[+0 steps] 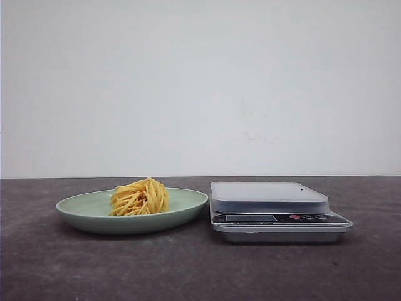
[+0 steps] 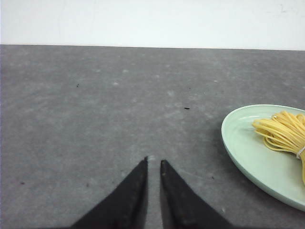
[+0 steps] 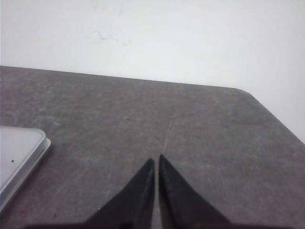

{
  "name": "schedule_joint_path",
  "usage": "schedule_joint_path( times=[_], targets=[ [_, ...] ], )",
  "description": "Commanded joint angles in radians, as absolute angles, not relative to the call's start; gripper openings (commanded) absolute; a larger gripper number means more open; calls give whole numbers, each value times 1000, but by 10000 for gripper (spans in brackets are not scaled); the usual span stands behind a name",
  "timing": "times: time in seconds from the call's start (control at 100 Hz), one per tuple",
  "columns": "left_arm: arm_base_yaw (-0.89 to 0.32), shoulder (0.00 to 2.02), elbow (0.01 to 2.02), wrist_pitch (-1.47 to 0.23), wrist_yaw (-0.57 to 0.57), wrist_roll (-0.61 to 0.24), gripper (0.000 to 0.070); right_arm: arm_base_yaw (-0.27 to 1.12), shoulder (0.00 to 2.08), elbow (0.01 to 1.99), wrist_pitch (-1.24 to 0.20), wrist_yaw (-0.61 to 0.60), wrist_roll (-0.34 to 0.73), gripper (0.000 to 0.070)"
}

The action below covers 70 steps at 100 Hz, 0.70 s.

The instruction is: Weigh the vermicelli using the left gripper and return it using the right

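The vermicelli [image 1: 140, 197], a small nest of yellow-orange strands, lies in the pale green plate [image 1: 75, 210] on the left of the dark table. A silver kitchen scale [image 1: 269, 195] stands just right of the plate, its platform bare. Neither gripper shows in the front view. In the left wrist view, my left gripper [image 2: 153, 161] is low over bare table, its black fingers nearly together and empty, with the plate [image 2: 243, 143] and vermicelli [image 2: 283, 133] off to one side. My right gripper [image 3: 156, 159] is shut and empty over bare table, beside the scale's corner [image 3: 16, 148].
A white wall stands behind the table. The table's far right corner [image 3: 248, 95] shows in the right wrist view. The scale's display and buttons [image 1: 279, 218] face the front.
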<state>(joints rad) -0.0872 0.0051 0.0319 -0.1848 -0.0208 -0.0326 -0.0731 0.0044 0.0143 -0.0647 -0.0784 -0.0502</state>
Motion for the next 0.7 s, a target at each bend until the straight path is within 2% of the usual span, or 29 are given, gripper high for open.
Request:
schedule_joint_path(
  times=[0.0, 0.11, 0.69],
  targets=[
    [-85, 4, 14, -190, -19, -19, 12, -73, 4, 12, -97, -84, -35, 7],
    [-85, 4, 14, -190, -19, -19, 12, -73, 4, 12, -181, -91, -33, 8],
    [-85, 4, 14, -190, -19, -19, 12, -73, 4, 12, -154, -105, -27, 8]
  ],
)
